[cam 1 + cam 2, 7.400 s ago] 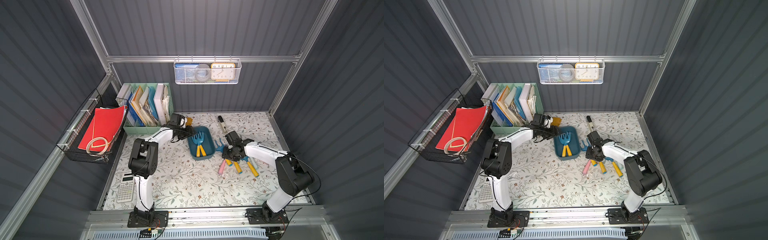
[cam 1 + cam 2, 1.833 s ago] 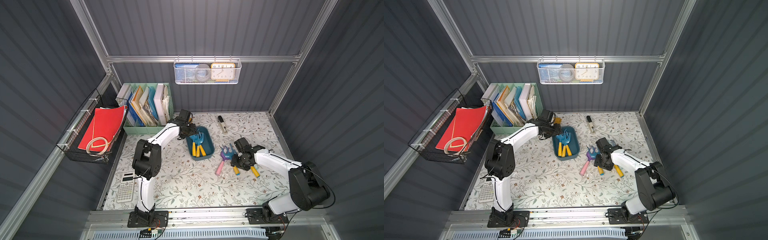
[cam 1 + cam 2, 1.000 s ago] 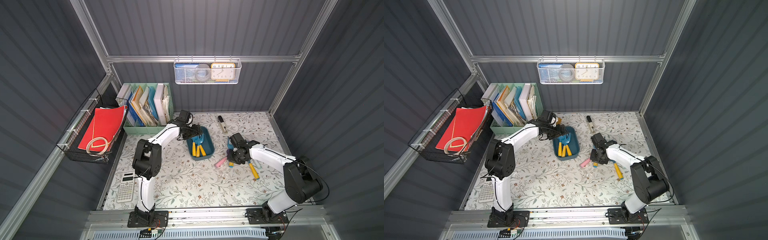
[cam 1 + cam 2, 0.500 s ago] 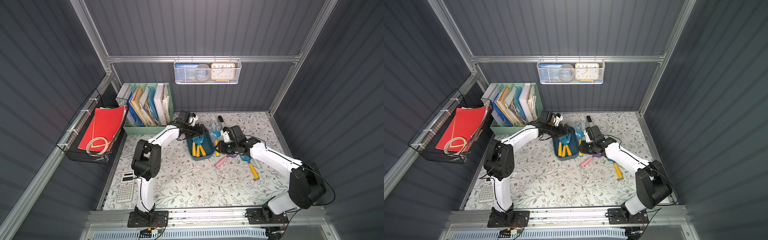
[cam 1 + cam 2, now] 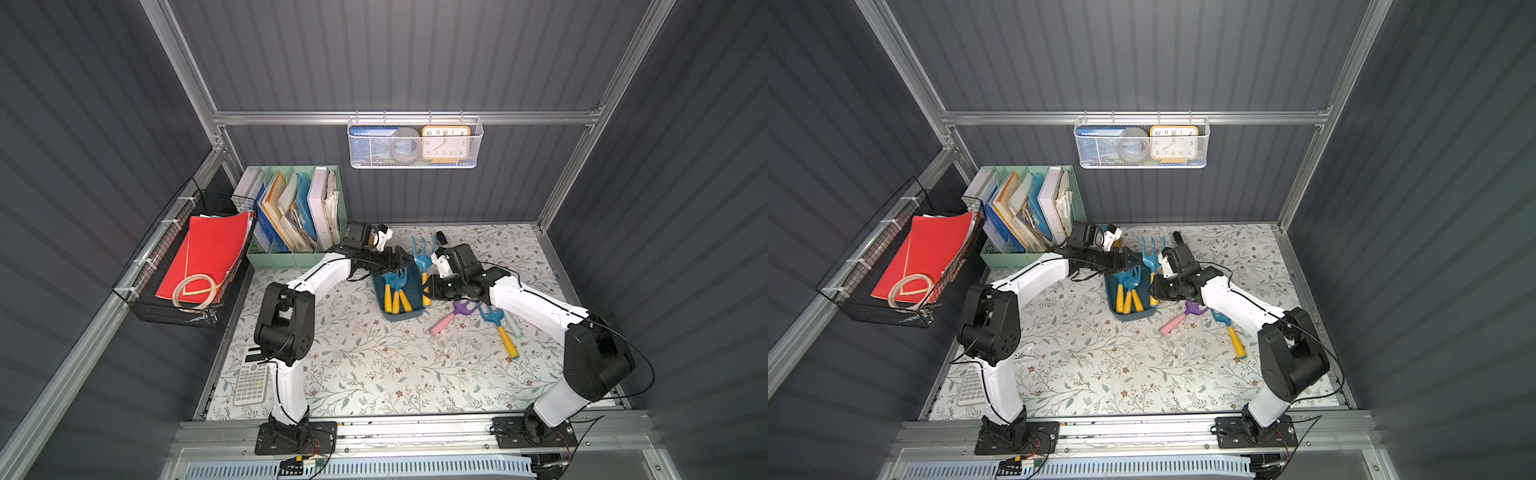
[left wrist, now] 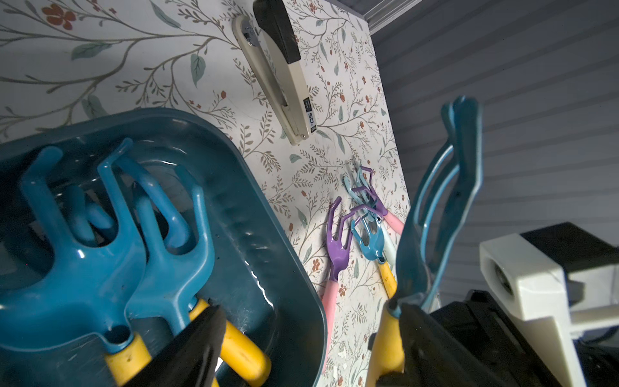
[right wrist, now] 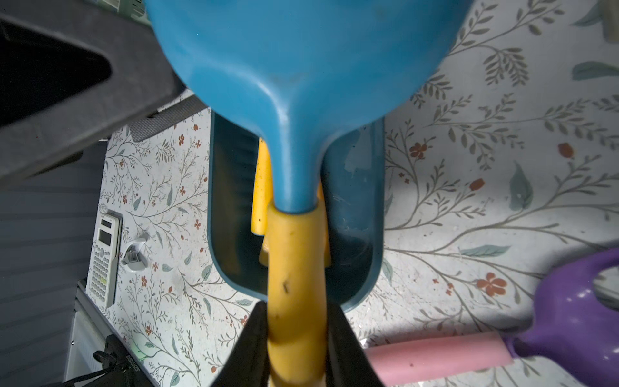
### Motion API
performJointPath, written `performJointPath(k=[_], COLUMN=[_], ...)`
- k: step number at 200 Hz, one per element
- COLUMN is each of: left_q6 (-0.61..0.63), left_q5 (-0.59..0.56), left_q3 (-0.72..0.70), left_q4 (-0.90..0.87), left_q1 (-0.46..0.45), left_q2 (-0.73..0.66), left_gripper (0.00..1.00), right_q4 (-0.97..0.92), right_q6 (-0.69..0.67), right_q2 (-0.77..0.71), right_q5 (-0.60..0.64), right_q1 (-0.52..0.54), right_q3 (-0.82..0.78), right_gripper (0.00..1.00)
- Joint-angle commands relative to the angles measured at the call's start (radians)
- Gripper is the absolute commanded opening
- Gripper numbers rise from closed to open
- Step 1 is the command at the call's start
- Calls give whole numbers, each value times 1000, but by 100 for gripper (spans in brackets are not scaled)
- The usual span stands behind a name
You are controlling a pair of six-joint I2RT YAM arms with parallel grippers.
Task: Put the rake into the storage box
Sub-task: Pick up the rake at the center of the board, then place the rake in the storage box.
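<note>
Over the right side of the box (image 5: 398, 291) the right pincer (image 5: 428, 291) is clamped on the yellow handle of a blue rake (image 5: 423, 266), and the wrist view shows both fingers (image 7: 248, 338) pressed tight against that handle. The rake is held up off the surface (image 5: 374, 365), prongs pointing toward the back wall, handle end lowest. My guess is it's gripped low on the handle so the head can swing in over the box wall and settle next to the three rakes (image 5: 395, 286) already lying inside with their yellow handles toward the near end. In both top views the carried rake hangs along the box's right wall, so whether it's fully over the inside or just beside the rim I can't tell for sure.

The left pincer (image 5: 395, 262) sits at the far end of the box with its fingers spread wide and nothing between them. In its wrist view one finger (image 6: 197, 348) lies over the handles in the box. Whether it's actually touching the rim, to keep the box from sliding, I can't say.

Off to the right a purple rake (image 5: 453, 313) with a pink handle and another blue one (image 5: 496, 322) lie loose, waiting their turn I'd guess.
</note>
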Motion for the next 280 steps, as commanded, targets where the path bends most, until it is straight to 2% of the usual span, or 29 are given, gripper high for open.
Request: performJointPath(k=[1,28,50,67,117,133,152,158,173,176,189,219,280], left_q6=[50,54,37,28,-2,-16,-38,-42,-54,-58,-78,-137,-197], left_q5=[87,161,160,150,117,118,116,108,84,76,46,20,48], left_q3=[-3,-3,27,55,70,61,51,47,35,31,7,-36,-15], left_q4=[13,58,44,26,30,50,70,73,84,87,112,177,202], left_q1=[10,10,10,10,22,29,34,35,37,37,39,46,51], left_q2=[-46,-47,-15,21,71,75,84,86,93,93,97,116,179], left_gripper=[87,86,85,79,20,7,6,6,6,6,4,3,4], right_q4=[28,22,21,19,-9,-10,-3,-4,-12,-11,-12,0,-21], right_q6=[6,-10,-30,-42,-51,-45,-27,-23,1,6,31,45,49], right_q2=[31,61,74,84,94,93,92,92,89,87,78,53,12], right_q5=[-9,-59,-96,-126,-112,-85,-38,-24,24,66,135,191,239], right_q1=[-1,6,15,22,30,30,29,27,29,28,28,26,24], right_q3=[39,70,90,103,99,88,79,78,73,72,63,39,-3], right_gripper=[16,16,16,16,17,17,18,22,42,45,52,53,53])
